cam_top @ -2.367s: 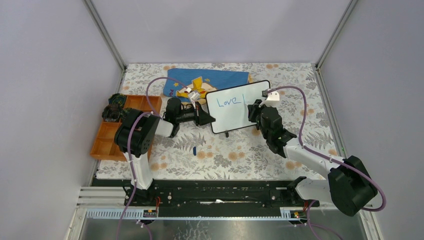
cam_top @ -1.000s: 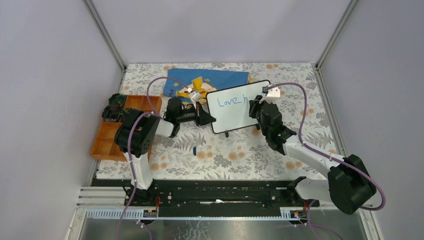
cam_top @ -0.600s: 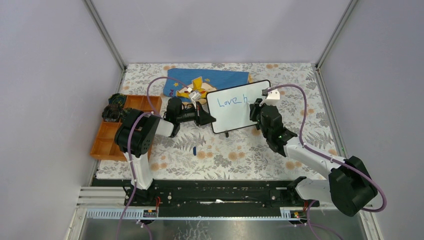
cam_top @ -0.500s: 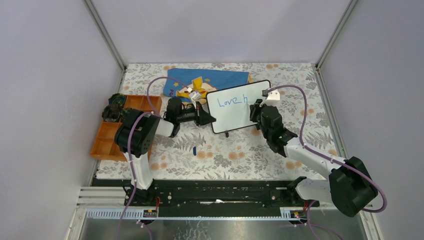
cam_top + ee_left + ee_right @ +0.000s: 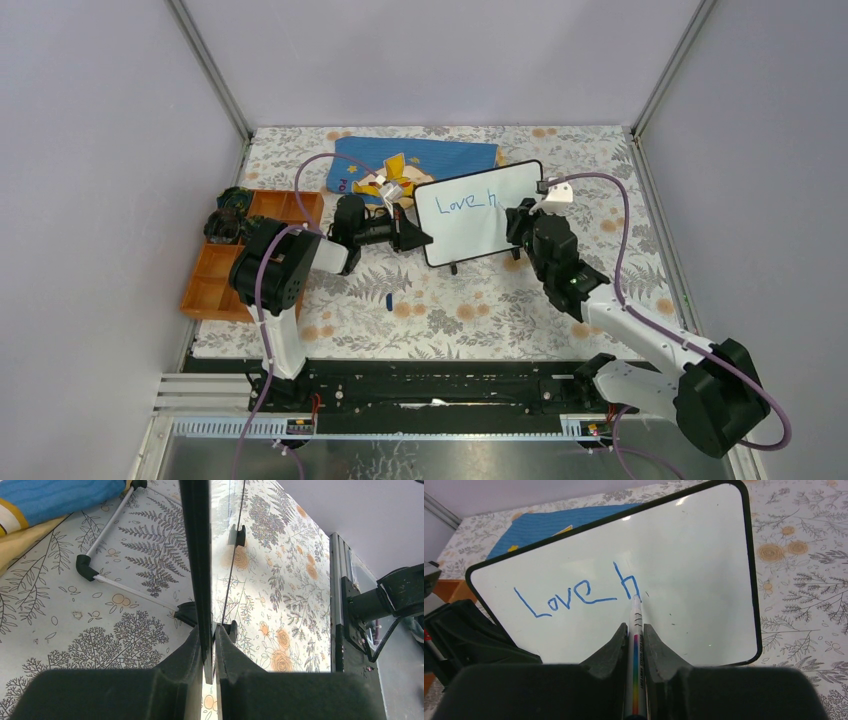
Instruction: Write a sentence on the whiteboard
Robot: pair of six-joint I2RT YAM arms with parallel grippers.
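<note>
The whiteboard (image 5: 482, 225) stands tilted on the floral table, and its black rim (image 5: 196, 545) shows edge-on in the left wrist view. My left gripper (image 5: 420, 240) (image 5: 209, 641) is shut on the board's left edge. The sentence (image 5: 465, 202) (image 5: 576, 596) reads "Love h" in blue. My right gripper (image 5: 517, 217) (image 5: 635, 632) is shut on a white marker (image 5: 636, 630) with a rainbow stripe. The marker's tip sits at the foot of the h. The right part of the whiteboard (image 5: 696, 575) is blank.
A blue cloth with a yellow figure (image 5: 425, 158) lies behind the board. An orange compartment tray (image 5: 213, 281) and dark objects (image 5: 228, 216) are at the left. A small dark blue cap (image 5: 388, 299) lies in front of the left arm. Grey walls close both sides.
The single vertical stroke after "Love" has become an h. The right gripper with the marker has since shifted slightly right. The left gripper has held the board still.
</note>
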